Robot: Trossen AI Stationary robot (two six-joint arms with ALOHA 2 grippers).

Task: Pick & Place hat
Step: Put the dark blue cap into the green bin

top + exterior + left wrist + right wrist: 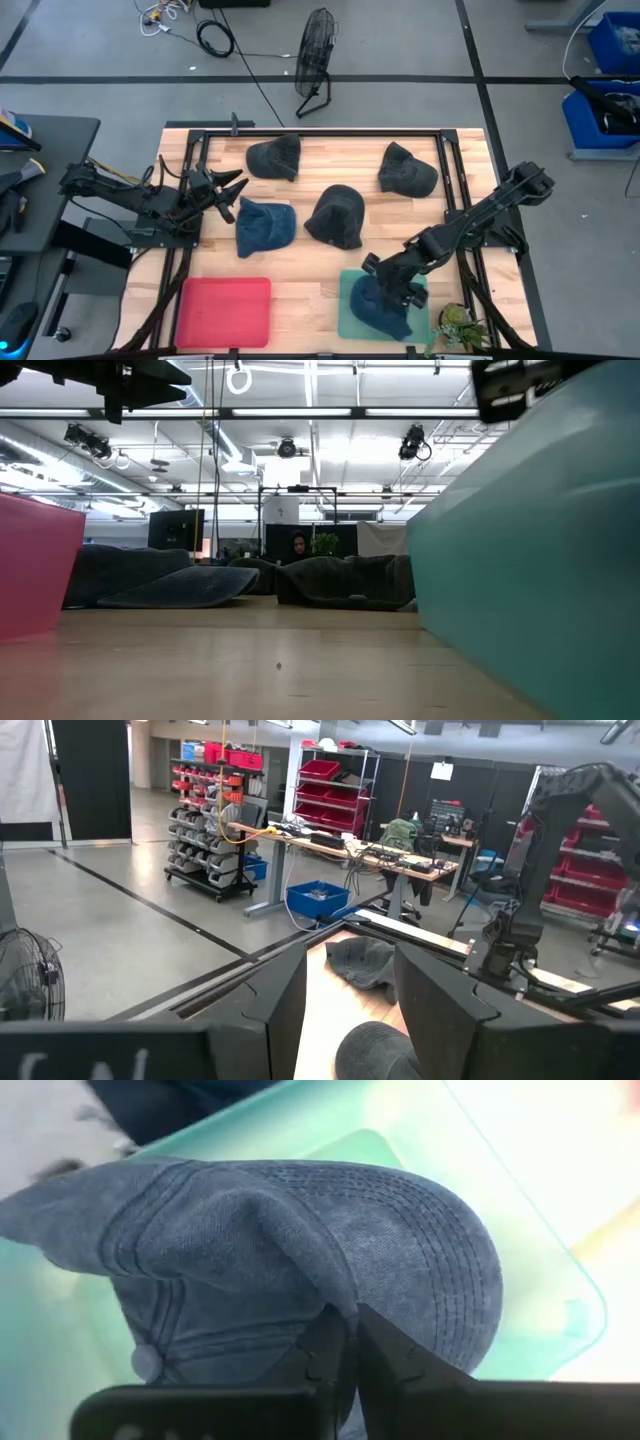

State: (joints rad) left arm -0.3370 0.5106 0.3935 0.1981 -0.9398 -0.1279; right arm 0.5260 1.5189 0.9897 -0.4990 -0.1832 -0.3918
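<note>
A blue denim hat [383,312] hangs from my right gripper over the teal tray [348,300] near the table's front right; in the right wrist view the hat [300,1240] fills the picture, its stitched brim [450,1270] held above the tray floor. My right gripper [388,290] is right over it, shut on the cloth. My left gripper [232,196] hovers open at the table's left side, near another blue hat [264,226], touching nothing. In its own wrist view the left gripper [350,1010] points across the table. My right gripper pinches a bit of the hat's cloth where the crown meets the brim [340,1305] between its two fingertips [325,1355], coming from above and slanting down. The hat is held above the teal tray floor, crown up. One layer or several, I cannot tell.
Three dark hats [275,157] [408,170] [335,217] lie on the far half of the wooden table. A red tray [225,312] sits at the front left. A small plant [458,325] stands by the teal tray's right side. Black frame rails [300,131] edge the table.
</note>
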